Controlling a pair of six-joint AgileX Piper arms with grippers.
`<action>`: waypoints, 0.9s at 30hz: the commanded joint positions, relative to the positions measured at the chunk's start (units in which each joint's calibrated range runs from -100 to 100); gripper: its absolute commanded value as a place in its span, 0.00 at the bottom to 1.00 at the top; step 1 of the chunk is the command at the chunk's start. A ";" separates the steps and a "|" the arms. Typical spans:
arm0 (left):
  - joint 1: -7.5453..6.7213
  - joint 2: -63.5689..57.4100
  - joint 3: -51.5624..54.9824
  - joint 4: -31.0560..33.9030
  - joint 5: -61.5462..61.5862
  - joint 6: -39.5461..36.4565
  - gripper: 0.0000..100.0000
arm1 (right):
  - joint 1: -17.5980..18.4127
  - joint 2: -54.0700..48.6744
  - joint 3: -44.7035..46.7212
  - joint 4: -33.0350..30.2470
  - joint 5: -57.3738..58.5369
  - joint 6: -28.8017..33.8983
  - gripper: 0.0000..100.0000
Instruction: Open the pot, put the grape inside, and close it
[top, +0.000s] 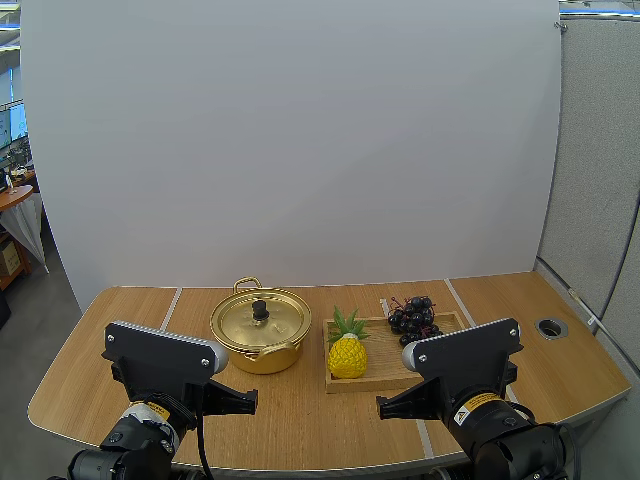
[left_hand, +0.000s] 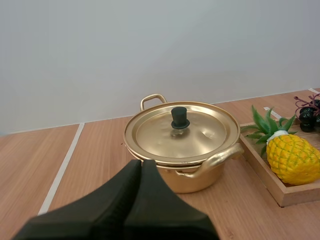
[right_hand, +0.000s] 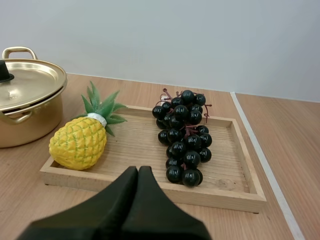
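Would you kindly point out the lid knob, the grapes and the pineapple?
lid knob (left_hand: 179, 117), left wrist view, centre of the black knob.
grapes (right_hand: 184, 140), right wrist view, middle of the bunch.
pineapple (right_hand: 79, 142), right wrist view, yellow body.

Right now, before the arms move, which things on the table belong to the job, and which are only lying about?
For the job:
- pot
- lid, on the pot
- grapes

Only lying about:
- pineapple
- wooden tray, which holds the grapes and the pineapple
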 joint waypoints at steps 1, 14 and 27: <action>0.18 -0.05 0.00 0.21 -1.42 0.26 0.01 | -0.21 0.00 0.00 0.10 -1.52 0.11 0.00; 0.18 -0.05 0.00 0.21 -1.42 0.26 0.01 | -0.21 0.00 0.00 1.43 -1.12 0.19 0.00; 0.18 -0.05 -9.63 0.57 -1.26 0.26 0.01 | -0.21 0.00 -10.22 1.04 3.60 0.19 0.00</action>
